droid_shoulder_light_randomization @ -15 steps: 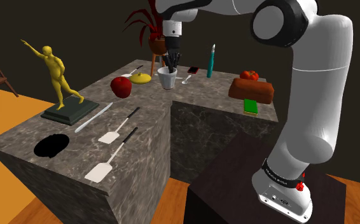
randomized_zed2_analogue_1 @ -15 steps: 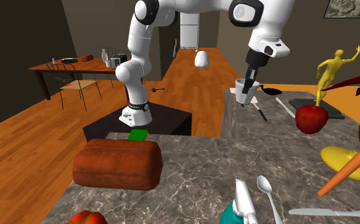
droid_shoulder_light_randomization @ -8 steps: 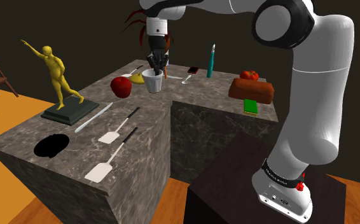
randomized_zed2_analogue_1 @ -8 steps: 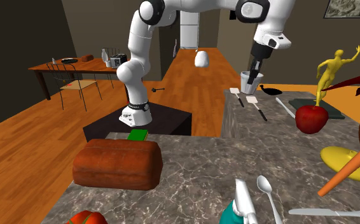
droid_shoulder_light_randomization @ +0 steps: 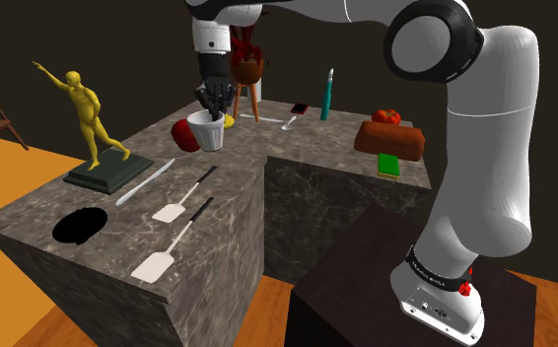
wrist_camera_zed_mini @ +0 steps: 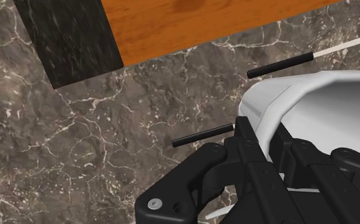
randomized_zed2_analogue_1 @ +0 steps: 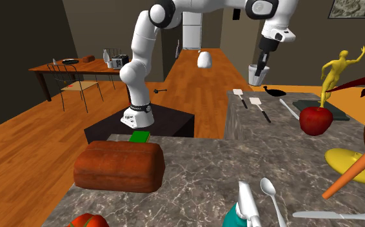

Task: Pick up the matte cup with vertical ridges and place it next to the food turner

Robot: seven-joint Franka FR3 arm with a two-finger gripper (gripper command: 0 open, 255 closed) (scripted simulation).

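Note:
My black gripper is shut on the rim of a white cup and holds it in the air above the marble counter, just in front of a red apple. In the second exterior view the cup hangs from the gripper above the counter's far end. Two white food turners with black handles lie on the counter, one nearer the cup and one by the front edge. In the wrist view one finger is inside the cup and one outside, with the gripper over two black turner handles.
A yellow statue on a dark base, a long white knife and a black round shape share the near counter. A brown loaf, green book, tomato and teal bottle sit on the far part.
The gripper has carried the cup up off the counter and toward the shoulder view's left, from beside the spoon to in front of the apple. It has stayed shut on the cup.

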